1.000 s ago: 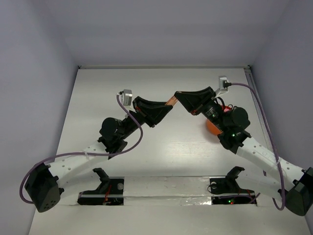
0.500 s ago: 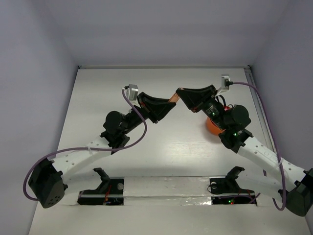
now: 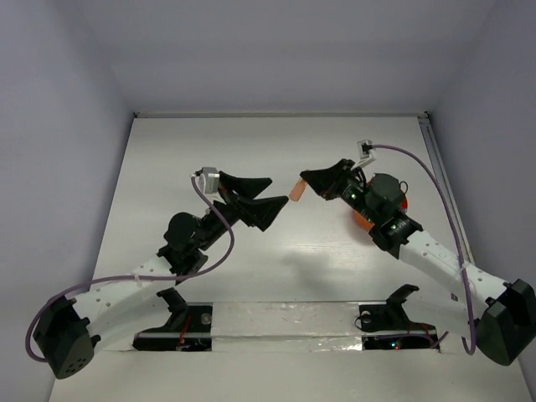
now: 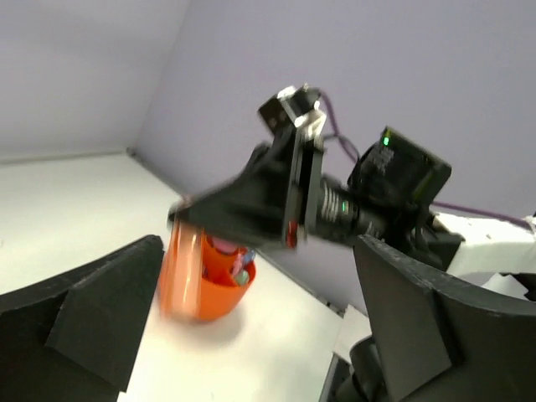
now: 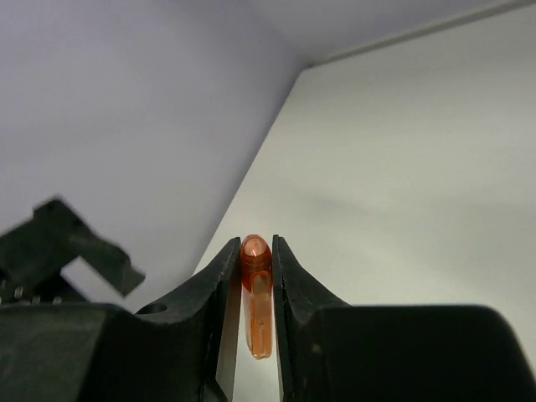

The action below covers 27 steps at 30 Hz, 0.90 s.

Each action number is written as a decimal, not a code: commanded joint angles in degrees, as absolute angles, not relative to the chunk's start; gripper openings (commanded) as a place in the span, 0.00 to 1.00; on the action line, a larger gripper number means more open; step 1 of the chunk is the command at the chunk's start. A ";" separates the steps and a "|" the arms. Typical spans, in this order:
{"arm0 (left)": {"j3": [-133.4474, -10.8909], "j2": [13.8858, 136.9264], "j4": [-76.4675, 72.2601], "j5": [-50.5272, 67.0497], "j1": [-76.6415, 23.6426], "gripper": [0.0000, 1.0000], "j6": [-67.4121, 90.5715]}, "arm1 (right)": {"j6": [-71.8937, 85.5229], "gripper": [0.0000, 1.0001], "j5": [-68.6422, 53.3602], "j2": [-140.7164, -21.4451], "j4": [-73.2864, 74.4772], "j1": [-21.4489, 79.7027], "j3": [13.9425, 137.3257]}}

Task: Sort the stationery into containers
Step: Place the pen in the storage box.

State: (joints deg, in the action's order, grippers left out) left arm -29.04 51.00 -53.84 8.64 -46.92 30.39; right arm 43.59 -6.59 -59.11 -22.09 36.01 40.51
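My right gripper (image 3: pixel 306 181) is shut on a translucent orange cap-like piece of stationery (image 3: pixel 295 192), held up in the air over the table's middle. In the right wrist view the orange piece (image 5: pixel 256 301) stands upright, pinched between both fingers of the right gripper (image 5: pixel 254 251). My left gripper (image 3: pixel 278 190) is open just left of the piece and apart from it, nothing between its fingers. The orange-red bowl (image 3: pixel 362 219) sits on the table, half hidden behind my right arm. In the left wrist view the bowl (image 4: pixel 213 297) holds pink, blue and green stationery (image 4: pixel 230 255).
White table (image 3: pixel 276 268) with grey walls on three sides. A rail (image 3: pixel 440 176) runs along the table's right edge. Both arm bases and their mounts (image 3: pixel 285 322) line the near edge.
Both grippers were on the orange piece before. The left gripper has opened, let go and drawn back left. The right gripper keeps the piece and has shifted a little toward the near side.
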 commanded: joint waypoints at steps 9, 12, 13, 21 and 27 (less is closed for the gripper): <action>-23.21 36.39 -36.57 -1.75 -47.20 0.99 23.82 | 33.50 0.00 21.46 -49.49 -10.13 25.66 39.56; -21.89 36.21 -34.98 -2.64 -47.20 0.99 22.15 | 28.84 0.00 30.03 -45.20 -2.39 23.65 37.97; -21.54 36.30 -35.07 -2.46 -47.20 0.99 21.80 | 28.31 0.00 35.10 -44.31 -0.72 23.12 37.71; -18.64 36.91 -36.21 -0.79 -47.20 0.99 18.73 | 23.55 0.00 51.67 -39.90 12.12 20.75 37.79; -18.02 36.30 -34.72 -1.67 -47.20 0.99 18.63 | 23.90 0.00 57.30 -44.02 11.60 19.60 35.95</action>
State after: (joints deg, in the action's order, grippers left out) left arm -18.24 37.30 -32.93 -1.10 -46.92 19.86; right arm 24.97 49.87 -41.54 10.72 20.69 36.97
